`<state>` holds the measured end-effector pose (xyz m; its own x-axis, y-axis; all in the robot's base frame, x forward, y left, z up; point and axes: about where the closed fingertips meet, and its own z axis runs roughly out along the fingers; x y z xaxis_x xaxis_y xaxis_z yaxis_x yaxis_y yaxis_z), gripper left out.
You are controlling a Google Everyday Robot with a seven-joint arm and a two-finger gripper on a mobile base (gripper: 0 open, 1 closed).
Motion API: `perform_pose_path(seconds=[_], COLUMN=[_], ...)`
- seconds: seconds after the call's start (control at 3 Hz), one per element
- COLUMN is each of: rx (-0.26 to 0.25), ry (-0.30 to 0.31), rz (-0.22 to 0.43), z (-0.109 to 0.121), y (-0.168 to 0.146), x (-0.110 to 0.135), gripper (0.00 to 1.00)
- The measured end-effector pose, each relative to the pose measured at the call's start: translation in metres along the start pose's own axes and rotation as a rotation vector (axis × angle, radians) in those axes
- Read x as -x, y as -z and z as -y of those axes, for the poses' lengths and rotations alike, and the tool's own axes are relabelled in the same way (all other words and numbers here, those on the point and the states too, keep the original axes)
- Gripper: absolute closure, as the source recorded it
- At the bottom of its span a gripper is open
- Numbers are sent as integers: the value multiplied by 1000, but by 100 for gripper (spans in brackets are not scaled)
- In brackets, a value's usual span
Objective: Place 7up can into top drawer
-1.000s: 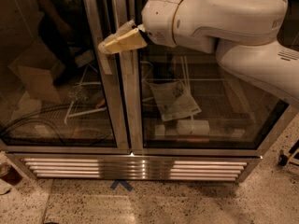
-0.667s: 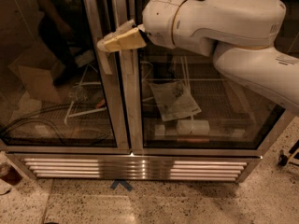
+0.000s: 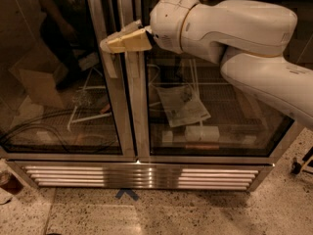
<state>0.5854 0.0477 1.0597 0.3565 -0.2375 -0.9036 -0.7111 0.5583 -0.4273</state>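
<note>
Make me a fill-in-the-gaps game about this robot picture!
1. The gripper is up high in front of two ____ doors.
2. The robot's big arm is coloured ____.
3. The arrow mark on the floor is coloured ____.

Missing words: glass, white, blue.

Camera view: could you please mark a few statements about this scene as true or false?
1. The claw is high up, in front of the cabinet and its centre frame. True.
2. The arm enters from the left. False: it comes in from the right.
3. A blue mark lies on the floor below the cabinet. True.
4. A 7up can stands on the floor. False: no can is visible.
</note>
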Motion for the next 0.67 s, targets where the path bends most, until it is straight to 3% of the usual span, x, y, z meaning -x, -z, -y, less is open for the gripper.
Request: perform_pose_path(seconds=[0.33,0.67], rx=[8,34], ry=[-10,-72], rz=[44,186], z=[-2,0], y=[-1,0], x=[4,19], gripper=[0,0])
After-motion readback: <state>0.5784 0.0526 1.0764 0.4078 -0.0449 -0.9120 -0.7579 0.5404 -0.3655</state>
